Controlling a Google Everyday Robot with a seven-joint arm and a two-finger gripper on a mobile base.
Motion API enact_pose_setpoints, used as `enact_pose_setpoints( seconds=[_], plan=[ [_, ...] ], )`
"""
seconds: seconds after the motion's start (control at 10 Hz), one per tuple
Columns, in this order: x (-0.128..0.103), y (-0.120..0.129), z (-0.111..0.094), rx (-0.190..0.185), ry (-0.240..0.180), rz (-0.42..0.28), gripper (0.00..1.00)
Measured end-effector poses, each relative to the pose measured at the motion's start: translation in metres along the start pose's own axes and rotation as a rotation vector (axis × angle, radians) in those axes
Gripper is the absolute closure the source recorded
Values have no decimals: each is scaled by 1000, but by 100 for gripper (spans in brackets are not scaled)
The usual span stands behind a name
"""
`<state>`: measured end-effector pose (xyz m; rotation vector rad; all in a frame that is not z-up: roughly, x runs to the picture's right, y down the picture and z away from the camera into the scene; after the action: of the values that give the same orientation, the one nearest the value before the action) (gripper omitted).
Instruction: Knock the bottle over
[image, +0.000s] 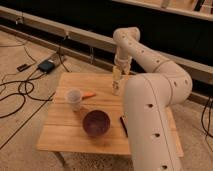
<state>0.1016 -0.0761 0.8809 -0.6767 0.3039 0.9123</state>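
Note:
The bottle is small, slim and pale, and stands upright at the back middle of the wooden table. My gripper hangs straight down right above it, at or touching its top. The white arm bends over from the right and fills the foreground. It hides the table's right side.
A translucent white cup stands at the table's left with a thin orange stick beside it. A dark purple bowl sits at the front middle. A dark flat object lies partly behind the arm. Cables and a black box lie on the floor to the left.

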Motion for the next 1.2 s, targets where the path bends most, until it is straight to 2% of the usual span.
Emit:
enact_pose_setpoints(
  seconds=[0.4,0.6,0.7,0.8,1.0,1.2],
  plan=[
    [-14,5,2,1,-7,-13,35],
    [-23,15,0,1,-28,3,35],
    [-24,21,-1,14,-23,27,35],
    [-21,26,1,38,-1,65,35],
    [-9,50,5,99,69,173,35],
    [5,84,6,128,132,275,35]
  ],
)
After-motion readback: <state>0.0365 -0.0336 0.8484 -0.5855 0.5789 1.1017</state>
